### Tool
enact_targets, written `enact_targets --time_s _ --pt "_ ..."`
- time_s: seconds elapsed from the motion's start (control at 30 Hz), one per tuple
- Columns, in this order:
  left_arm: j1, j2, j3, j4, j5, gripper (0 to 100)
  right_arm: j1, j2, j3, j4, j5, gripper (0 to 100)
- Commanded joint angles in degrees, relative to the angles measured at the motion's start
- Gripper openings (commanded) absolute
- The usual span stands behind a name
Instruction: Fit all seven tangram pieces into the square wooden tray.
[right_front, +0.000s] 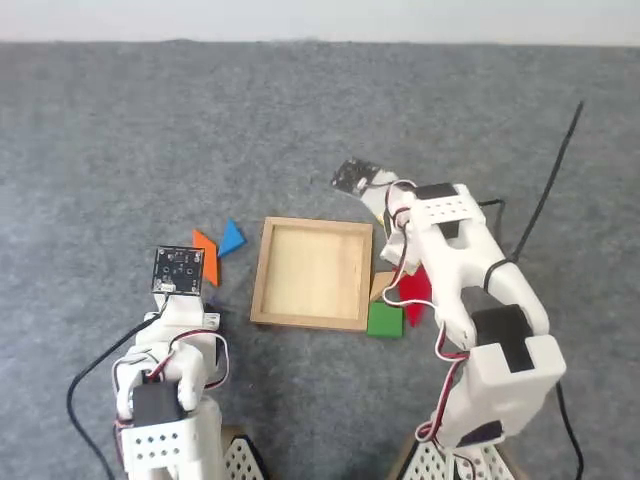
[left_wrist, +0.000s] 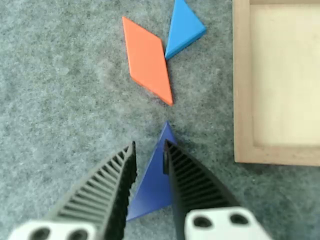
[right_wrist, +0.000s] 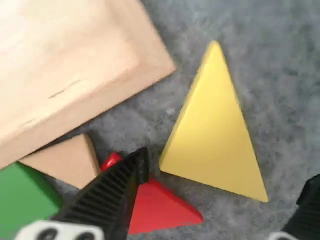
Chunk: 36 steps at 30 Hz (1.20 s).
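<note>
The square wooden tray sits mid-worktop, its floor showing bare wood. Every piece that can be seen lies outside it on the grey mat.

Left of the tray lie an orange parallelogram and a light blue triangle, which meet at a corner. In the left wrist view, the parallelogram and light blue triangle lie beyond the left gripper, with the tray rim off to the side. This gripper's jaws stand a narrow gap apart, one on each side of a dark blue triangle lying flat on the mat. The triangle's point pokes out past the fingertips towards the orange piece. The pictures do not show whether the jaws press on it.

A green square lies against the tray's right side at the near corner. A tan piece is just beyond it, and a red triangle lies to their right, partly under the right arm.

In the right wrist view, the right gripper is spread wide over a yellow triangle that lies flat between its jaws, just beside the tray's corner. One finger overlaps the red triangle, which lies close to the yellow one. The tan piece lies against the tray, with the green square beside it.
</note>
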<state>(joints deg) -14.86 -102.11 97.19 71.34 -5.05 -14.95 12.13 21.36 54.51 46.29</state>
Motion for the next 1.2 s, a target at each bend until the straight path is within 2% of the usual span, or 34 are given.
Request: enact_targets --time_s 0.0,0.17,0.5,0.83,1.1,1.17 --pt "0.1 -0.8 -0.7 0.2 -0.3 9 -0.7 -0.9 0.4 -0.8 6.5 45.5" --pt "0.1 -0.8 -0.7 0.2 -0.3 9 -0.7 -0.4 -1.0 0.0 10.7 41.6" --pt "0.1 -0.8 -0.7 0.2 -0.3 9 0.0 13.2 -18.9 15.6 16.3 38.8" --pt "0.1 -0.8 -0.7 0.2 -0.3 9 2.6 15.8 -23.0 17.7 16.7 24.7" --pt "0.1 -0.8 -0.7 0.2 -0.3 9 3.4 14.7 -24.0 18.8 15.9 24.7" --pt "0.1 -0.8 -0.7 0.2 -0.3 9 3.4 13.8 -25.8 22.2 18.5 28.4"
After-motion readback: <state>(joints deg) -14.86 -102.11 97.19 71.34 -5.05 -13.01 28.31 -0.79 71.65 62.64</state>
